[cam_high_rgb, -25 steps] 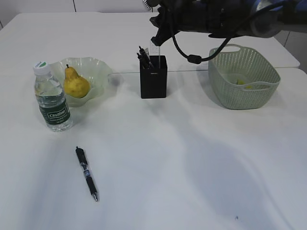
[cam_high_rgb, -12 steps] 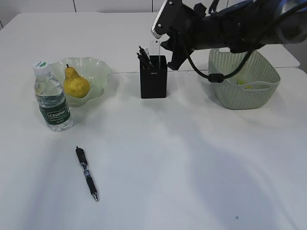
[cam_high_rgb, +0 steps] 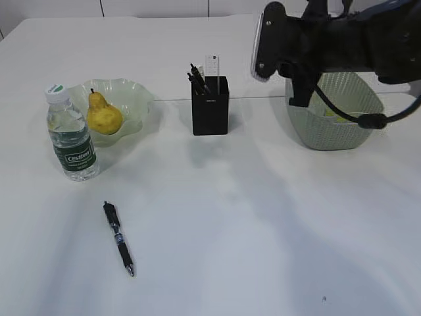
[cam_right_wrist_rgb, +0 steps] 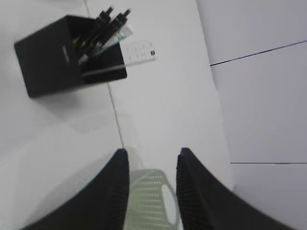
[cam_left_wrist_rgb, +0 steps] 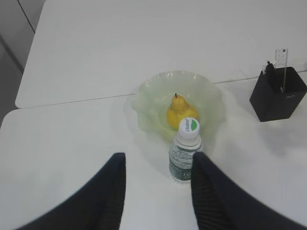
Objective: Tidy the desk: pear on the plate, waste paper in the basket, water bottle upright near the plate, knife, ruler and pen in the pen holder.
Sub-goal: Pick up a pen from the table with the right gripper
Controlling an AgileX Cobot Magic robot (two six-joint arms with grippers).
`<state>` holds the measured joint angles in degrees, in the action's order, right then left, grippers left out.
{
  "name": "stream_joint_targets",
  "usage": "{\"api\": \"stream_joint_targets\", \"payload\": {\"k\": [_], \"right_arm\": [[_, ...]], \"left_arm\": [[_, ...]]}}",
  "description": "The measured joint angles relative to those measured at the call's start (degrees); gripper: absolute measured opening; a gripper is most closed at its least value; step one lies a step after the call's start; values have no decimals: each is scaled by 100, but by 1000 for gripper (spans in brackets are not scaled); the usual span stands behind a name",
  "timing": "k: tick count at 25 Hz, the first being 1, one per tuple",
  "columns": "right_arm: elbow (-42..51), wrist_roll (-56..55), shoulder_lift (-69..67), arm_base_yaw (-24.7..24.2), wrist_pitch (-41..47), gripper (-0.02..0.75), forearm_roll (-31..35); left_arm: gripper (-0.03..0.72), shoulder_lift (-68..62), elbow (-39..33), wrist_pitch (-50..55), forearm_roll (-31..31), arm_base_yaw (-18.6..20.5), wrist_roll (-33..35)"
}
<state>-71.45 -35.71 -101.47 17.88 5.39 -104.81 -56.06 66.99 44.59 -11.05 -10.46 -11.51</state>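
A yellow pear (cam_high_rgb: pixel 103 117) lies on the green glass plate (cam_high_rgb: pixel 137 99). The water bottle (cam_high_rgb: pixel 72 138) stands upright just in front of the plate. One black pen (cam_high_rgb: pixel 119 238) lies flat on the table at the front left. The black pen holder (cam_high_rgb: pixel 210 108) holds the clear ruler (cam_high_rgb: pixel 212 65) and dark-handled items (cam_right_wrist_rgb: pixel 103 24); which of them is the knife I cannot tell. Yellowish waste paper (cam_high_rgb: pixel 333 114) lies in the basket (cam_high_rgb: pixel 358 125). My right gripper (cam_right_wrist_rgb: pixel 152 155) hangs open and empty over the basket's rim. My left gripper (cam_left_wrist_rgb: pixel 158 160) is open and empty, high above the table, on the near side of the bottle (cam_left_wrist_rgb: pixel 186 143).
The right arm (cam_high_rgb: pixel 342 43) spans the top right, over the basket. A seam between two tabletops (cam_high_rgb: pixel 263 98) runs behind the holder. The left arm does not show in the exterior view. The pen holder (cam_left_wrist_rgb: pixel 278 98) stands to the right of the plate (cam_left_wrist_rgb: pixel 146 103).
The right arm has swung to the right, from above the pen holder to over the basket. The ruler stays standing in the holder. Nothing else moved.
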Motion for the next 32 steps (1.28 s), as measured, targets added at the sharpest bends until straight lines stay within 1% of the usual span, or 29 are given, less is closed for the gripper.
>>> {"api": "stream_joint_targets", "payload": {"k": [9, 12, 16, 18, 21, 23, 28, 32], "right_arm": [[1035, 2303, 685, 0, 420, 281, 24], [1305, 2837, 904, 0, 714, 281, 37], [1738, 3041, 1117, 0, 1331, 281, 69], [2034, 3046, 1263, 0, 1347, 281, 83], [2545, 3046, 1537, 156, 1336, 281, 97], [2848, 2929, 1703, 288, 1314, 281, 270], [3252, 2804, 2163, 642, 1299, 281, 1056], [3243, 2353, 2293, 1088, 1273, 281, 1946]], "left_arm": [[316, 0, 0, 0, 12, 0, 0], [316, 0, 0, 0, 1, 0, 0], [312, 0, 0, 0, -22, 0, 0], [312, 0, 0, 0, -22, 0, 0], [312, 0, 0, 0, -11, 0, 0], [312, 0, 0, 0, 29, 0, 0], [311, 0, 0, 0, 273, 0, 0], [311, 10, 0, 0, 509, 0, -2]]}}
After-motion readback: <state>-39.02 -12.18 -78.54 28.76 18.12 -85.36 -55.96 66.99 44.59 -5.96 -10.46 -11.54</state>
